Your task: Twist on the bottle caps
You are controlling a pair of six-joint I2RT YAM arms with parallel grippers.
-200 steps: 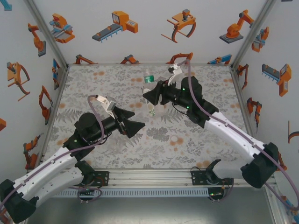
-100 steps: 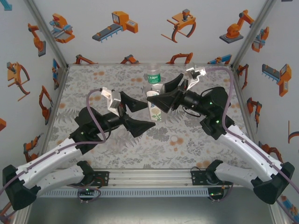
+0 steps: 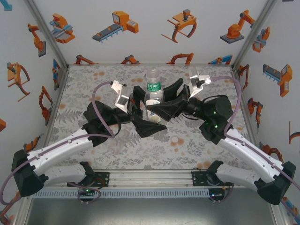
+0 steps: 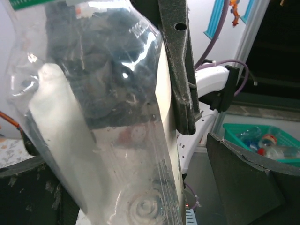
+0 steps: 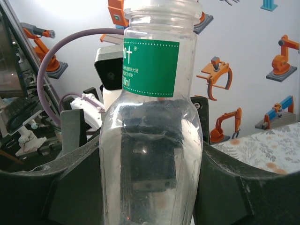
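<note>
A clear bottle (image 3: 153,86) with a green label band is held upright above the table, its mouth (image 5: 161,7) open and uncapped. My right gripper (image 3: 157,101) is shut on its body from the right, and both fingers press the clear wall (image 5: 150,187). My left gripper (image 3: 151,112) comes in from the left at the bottle's base (image 4: 145,206). It is open: the right finger (image 4: 248,183) stands apart from the bottle, and the left finger (image 4: 28,192) sits beside it. The white caps and the other bottles of the task are out of view.
The patterned table (image 3: 93,93) lies below both raised arms. A teal bin (image 4: 262,140) holding several small items sits outside the cell. The right gripper's dark finger (image 4: 180,70) runs down alongside the bottle.
The right gripper has lifted the bottle and carried it toward the middle. The left gripper has risen and moved in, its spread jaws now around the bottle's base.
</note>
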